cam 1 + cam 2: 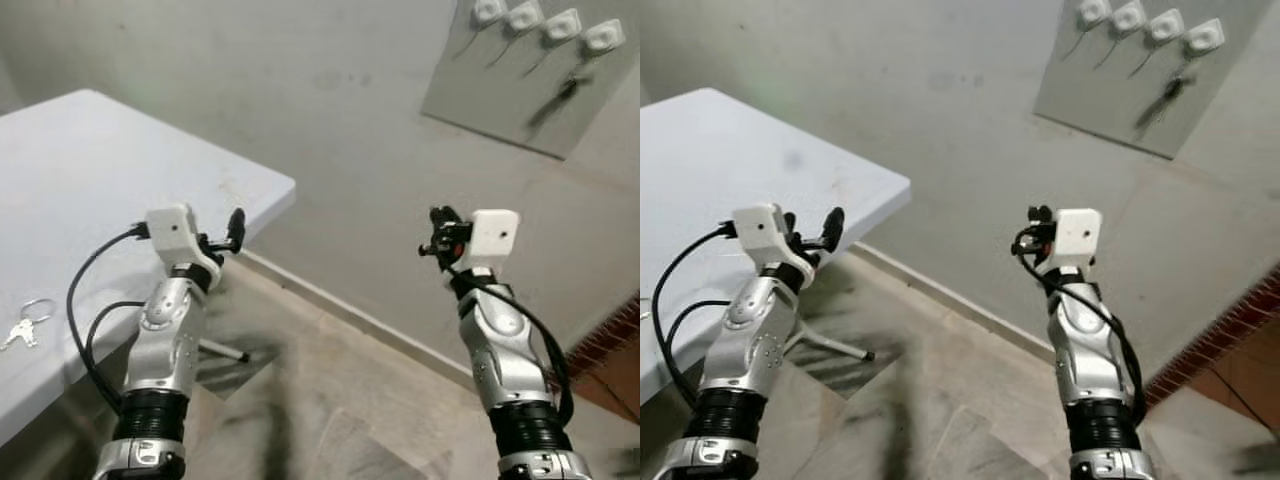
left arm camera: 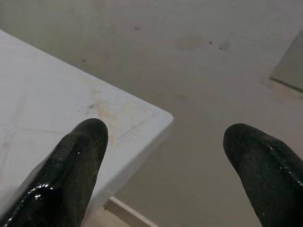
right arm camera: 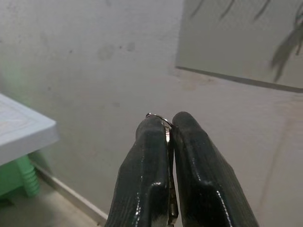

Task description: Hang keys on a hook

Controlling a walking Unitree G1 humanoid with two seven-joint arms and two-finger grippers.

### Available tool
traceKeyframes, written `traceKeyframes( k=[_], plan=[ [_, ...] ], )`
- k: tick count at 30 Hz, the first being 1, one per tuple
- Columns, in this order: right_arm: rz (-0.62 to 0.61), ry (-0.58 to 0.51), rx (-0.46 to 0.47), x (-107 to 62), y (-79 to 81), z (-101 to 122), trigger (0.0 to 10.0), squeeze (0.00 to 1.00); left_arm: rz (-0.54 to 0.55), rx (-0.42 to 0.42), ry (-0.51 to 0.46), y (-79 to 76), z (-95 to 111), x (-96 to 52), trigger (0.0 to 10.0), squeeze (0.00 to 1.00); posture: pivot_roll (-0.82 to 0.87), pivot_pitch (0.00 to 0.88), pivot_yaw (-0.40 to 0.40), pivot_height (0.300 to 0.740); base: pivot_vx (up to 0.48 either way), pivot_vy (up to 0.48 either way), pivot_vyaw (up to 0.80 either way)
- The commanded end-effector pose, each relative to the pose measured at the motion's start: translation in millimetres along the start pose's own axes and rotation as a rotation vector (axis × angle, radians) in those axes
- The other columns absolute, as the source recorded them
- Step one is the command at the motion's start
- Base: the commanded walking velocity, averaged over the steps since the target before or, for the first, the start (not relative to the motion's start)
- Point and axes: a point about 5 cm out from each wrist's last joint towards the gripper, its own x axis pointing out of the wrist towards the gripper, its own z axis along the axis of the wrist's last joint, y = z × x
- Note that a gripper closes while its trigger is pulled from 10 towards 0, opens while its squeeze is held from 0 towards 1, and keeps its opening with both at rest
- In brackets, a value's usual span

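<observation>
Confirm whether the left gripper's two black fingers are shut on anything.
No, the left gripper is open, its black fingers wide apart with nothing between them.

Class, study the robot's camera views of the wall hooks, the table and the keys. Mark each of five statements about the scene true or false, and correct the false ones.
1. The right claw is shut on a key ring. True.
2. The left claw is shut. False: its fingers stand wide apart.
3. A set of keys lies on the white table. True.
4. All four hooks on the wall board are bare. False: something dark hangs from the fourth hook.
5. The right claw touches the board. False: it is held in the air, apart from it.
</observation>
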Motion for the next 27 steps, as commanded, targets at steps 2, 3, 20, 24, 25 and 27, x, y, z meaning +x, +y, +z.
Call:
traceKeyframes(
  k=[2, 3, 20, 24, 25, 27],
  plan=[
    [0.008, -0.015, -0.004, 3.2, 0.5, 5.5, 10.0, 0.0, 0.009, 0.009, -0.014, 0.6, 4.0, 0.0, 10.0, 0.0, -0.01, 0.0, -0.038, 0.74, 0.0, 0.0, -0.71],
    [0.009, -0.015, -0.004, 3.4, 0.6, 5.6, 10.0, 0.0, 0.011, 0.01, -0.014, 0.7, 4.1, 0.1, 10.0, 0.0, -0.01, 0.0, -0.038, 0.74, 0.0, 0.0, -0.71],
    [0.012, -0.01, -0.012, 4.9, -0.4, 6.8, 10.0, 0.0, 0.014, 0.002, -0.013, -2.4, 5.9, 2.2, 10.0, 0.0, -0.01, 0.0, -0.045, 0.74, 0.0, 0.0, -0.7],
    [0.012, -0.007, -0.012, 4.8, -0.1, 6.0, 10.0, 0.0, 0.014, 0.004, -0.016, -2.8, 6.2, 2.1, 10.0, 0.0, -0.01, 0.0, -0.044, 0.74, 0.0, 0.0, -0.69],
    [0.012, -0.006, -0.011, 4.8, -0.1, 5.9, 10.0, 0.0, 0.015, 0.006, -0.018, -2.9, 6.5, 2.1, 10.0, 0.0, -0.01, 0.0, -0.044, 0.74, 0.0, 0.0, -0.69],
    [0.011, -0.005, -0.01, 5.0, -0.1, 6.0, 10.0, 0.0, 0.014, 0.005, -0.021, -3.3, 6.9, 2.2, 10.0, 0.0, -0.01, 0.0, -0.044, 0.74, 0.0, 0.0, -0.68]
  ],
)
